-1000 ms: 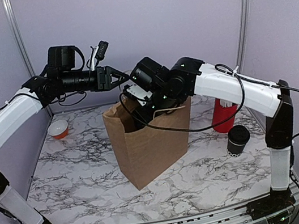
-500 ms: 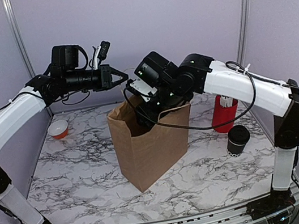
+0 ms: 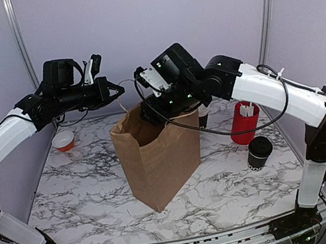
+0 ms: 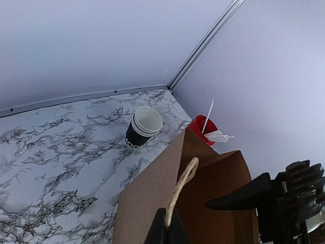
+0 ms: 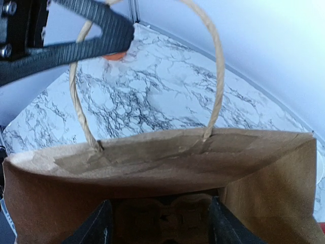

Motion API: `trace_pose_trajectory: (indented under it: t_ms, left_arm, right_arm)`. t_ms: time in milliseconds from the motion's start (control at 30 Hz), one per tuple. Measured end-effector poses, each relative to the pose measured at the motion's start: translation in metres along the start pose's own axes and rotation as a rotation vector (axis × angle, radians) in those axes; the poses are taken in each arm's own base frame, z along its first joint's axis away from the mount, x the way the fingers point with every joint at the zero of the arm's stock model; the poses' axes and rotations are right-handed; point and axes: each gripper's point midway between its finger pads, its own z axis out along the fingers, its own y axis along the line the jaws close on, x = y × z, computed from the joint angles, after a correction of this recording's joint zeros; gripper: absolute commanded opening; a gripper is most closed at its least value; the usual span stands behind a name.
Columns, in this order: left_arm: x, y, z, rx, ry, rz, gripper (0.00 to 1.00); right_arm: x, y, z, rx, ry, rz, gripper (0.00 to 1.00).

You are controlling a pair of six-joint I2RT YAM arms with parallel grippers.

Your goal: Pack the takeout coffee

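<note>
Left pincer (image 4: 166, 229) is shut tight on the bag's (image 3: 157, 160) handle (image 4: 184, 175), holding it up. Right pincer (image 5: 160, 229) hangs over the bag's open top, fingers apart, holding nothing. To its right and nearer the bases, the coffee (image 3: 259, 151) stands upright on the worktop (image 3: 86, 185) beside the red cup (image 3: 242, 122), so the right arm is nearer.

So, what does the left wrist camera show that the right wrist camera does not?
Left wrist only: a clear view of the stack of black cups and the red cup with white sticks. Right wrist only: a brown moulded shape at the bottom of the brown paper bag, and a sliver of the orange bowl. Both: that bag, its twine handle pinched by the left hand, the open right hand, the marble table.
</note>
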Motion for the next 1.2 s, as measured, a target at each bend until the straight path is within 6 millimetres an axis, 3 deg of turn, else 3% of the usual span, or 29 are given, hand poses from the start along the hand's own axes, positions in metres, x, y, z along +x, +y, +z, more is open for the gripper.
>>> trace_pose_trajectory:
  t_ms: [267, 333, 600, 800, 1000, 1200]
  left_arm:
    - [0.003, -0.010, -0.014, -0.023, -0.052, -0.049, 0.00]
    - [0.003, -0.012, -0.017, -0.037, -0.068, -0.067, 0.00]
    - [0.013, -0.020, -0.026, -0.082, -0.123, -0.146, 0.00]
    - [0.021, -0.018, -0.031, -0.130, -0.199, -0.231, 0.00]
    - [0.023, -0.027, -0.042, -0.165, -0.289, -0.291, 0.00]
    - [0.017, -0.033, -0.057, -0.182, -0.370, -0.325, 0.00]
  right_arm:
    - [-0.055, -0.005, -0.004, 0.000, -0.219, 0.051, 0.70]
    - [-0.068, -0.010, -0.005, 0.001, -0.271, 0.072, 0.75]
    - [-0.120, -0.035, -0.008, 0.027, -0.461, 0.173, 0.80]
    - [-0.135, -0.056, -0.011, 0.100, -0.524, 0.216, 0.80]
    - [-0.148, -0.084, -0.028, 0.163, -0.557, 0.261, 0.80]
    - [-0.132, -0.098, -0.035, 0.203, -0.508, 0.273, 0.80]
